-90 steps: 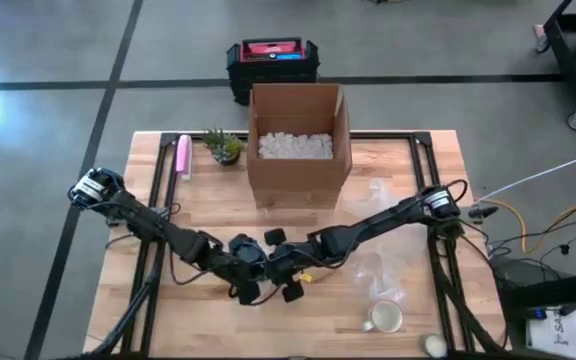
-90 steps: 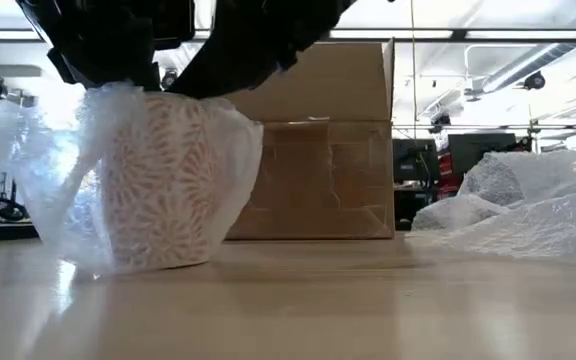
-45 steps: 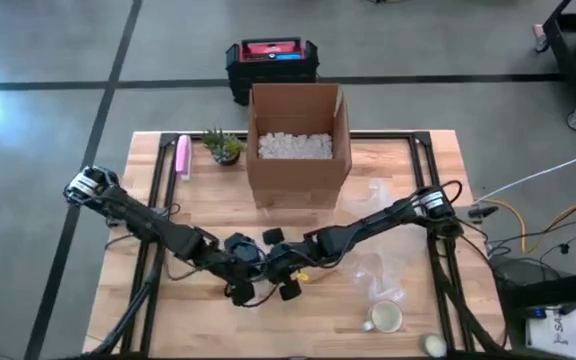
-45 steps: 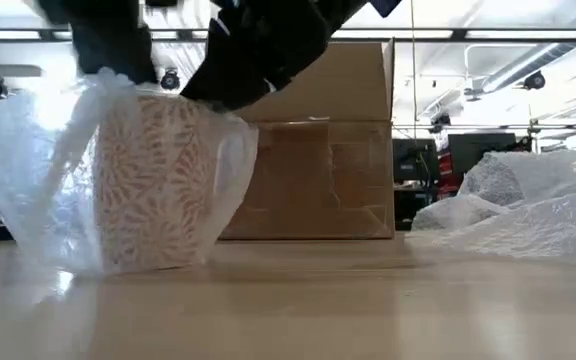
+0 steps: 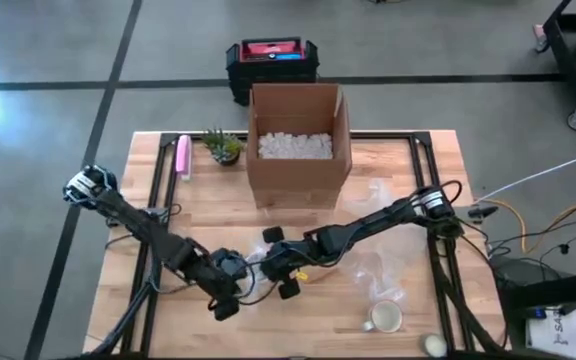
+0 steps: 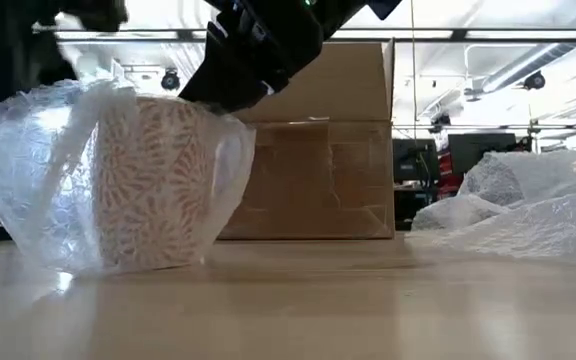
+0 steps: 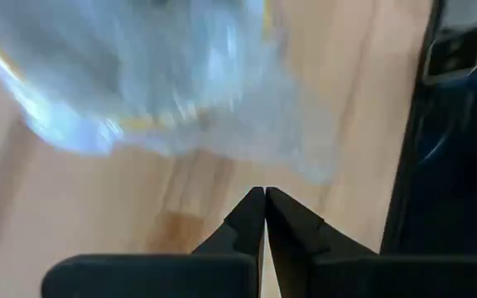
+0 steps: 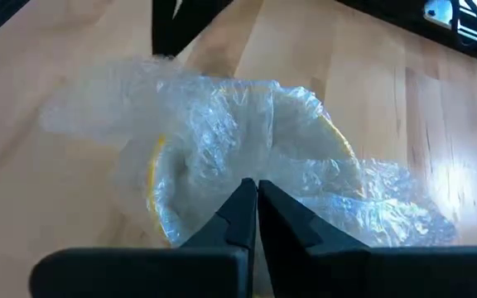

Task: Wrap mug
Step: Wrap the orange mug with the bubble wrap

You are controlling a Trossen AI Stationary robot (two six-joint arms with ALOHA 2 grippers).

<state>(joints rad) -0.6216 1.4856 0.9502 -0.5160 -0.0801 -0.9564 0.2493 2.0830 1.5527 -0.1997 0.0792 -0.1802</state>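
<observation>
Patterned mug (image 6: 153, 180), likely rigid and fragile, lower left under limp, slippery bubble wrap (image 6: 28, 170); right gripper (image 8: 252, 199) pinching wrap at rim, left gripper (image 7: 263, 207) closed, empty.

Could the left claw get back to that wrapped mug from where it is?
Probably yes: the left claw sits close beside the wrapped mug with only loose wrap between, though the right claw crowds the far side.

No legible text or labels
</observation>
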